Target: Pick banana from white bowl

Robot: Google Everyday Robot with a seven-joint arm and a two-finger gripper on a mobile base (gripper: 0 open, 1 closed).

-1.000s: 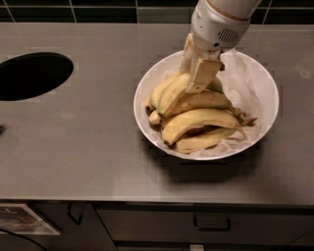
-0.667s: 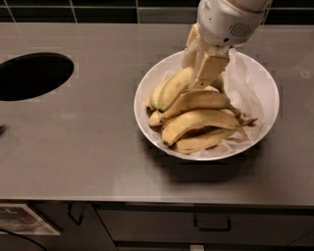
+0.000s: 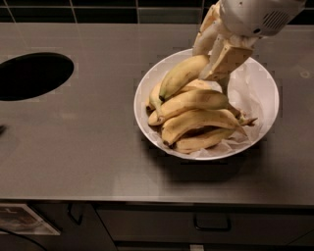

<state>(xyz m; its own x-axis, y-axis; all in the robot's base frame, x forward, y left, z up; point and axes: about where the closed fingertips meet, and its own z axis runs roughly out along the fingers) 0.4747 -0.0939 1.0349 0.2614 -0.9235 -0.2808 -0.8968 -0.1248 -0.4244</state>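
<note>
The white bowl (image 3: 269, 115) sits on the grey counter, lined with crinkled paper and holding several bananas. The plump yellow-green banana (image 3: 180, 74) lies on top of the pile at the upper left, its right end raised and its dark tip pointing down-left. My gripper (image 3: 214, 51) comes in from the top right over the bowl's back edge. Its tan fingers (image 3: 227, 60) are shut on the banana's raised right end. The longer brown-specked bananas (image 3: 196, 122) lie beneath it in the bowl.
A round black hole (image 3: 32, 76) is cut into the counter at the far left. A dark tiled wall (image 3: 98, 12) runs along the back. The counter's front edge has cabinet drawers with handles (image 3: 212, 228) below it.
The gripper has risen and moved slightly right, with the banana's right end between its fingers. That banana now tilts up off the pile. The other bananas have not moved.
</note>
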